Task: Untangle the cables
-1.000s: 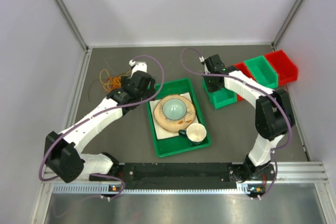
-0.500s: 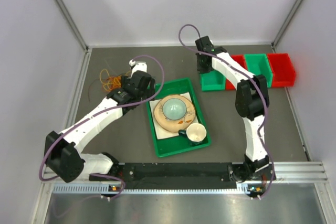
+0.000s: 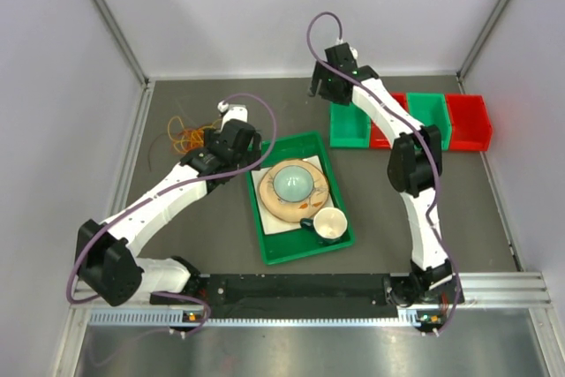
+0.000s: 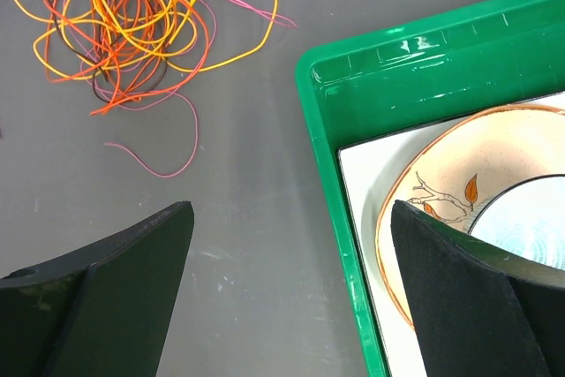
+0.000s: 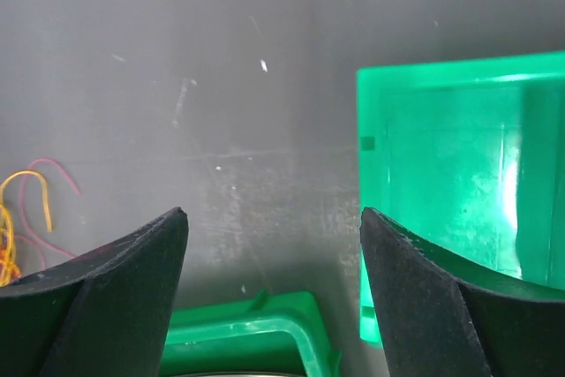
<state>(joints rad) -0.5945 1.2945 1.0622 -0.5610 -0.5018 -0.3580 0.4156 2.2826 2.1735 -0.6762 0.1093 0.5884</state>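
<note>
The cables (image 4: 124,33) lie in a messy pile at the upper left of the left wrist view. The left gripper (image 4: 289,214) hangs near, spread wide and empty, likely ready to grab them. The right gripper (image 5: 274,218) is wide and empty too.

Cables (image 3: 184,137) on the table (image 3: 212,245) at far left, tray (image 3: 291,249) in the middle, bowl (image 3: 291,184) on a plate (image 3: 314,201) in it, cup (image 3: 330,225) nearer right, row of bins (image 3: 430,119) far right

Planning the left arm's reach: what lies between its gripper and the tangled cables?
Between left gripper and cables: only bare grey tabletop, in the left wrist view; the green tray sits aside.
</note>
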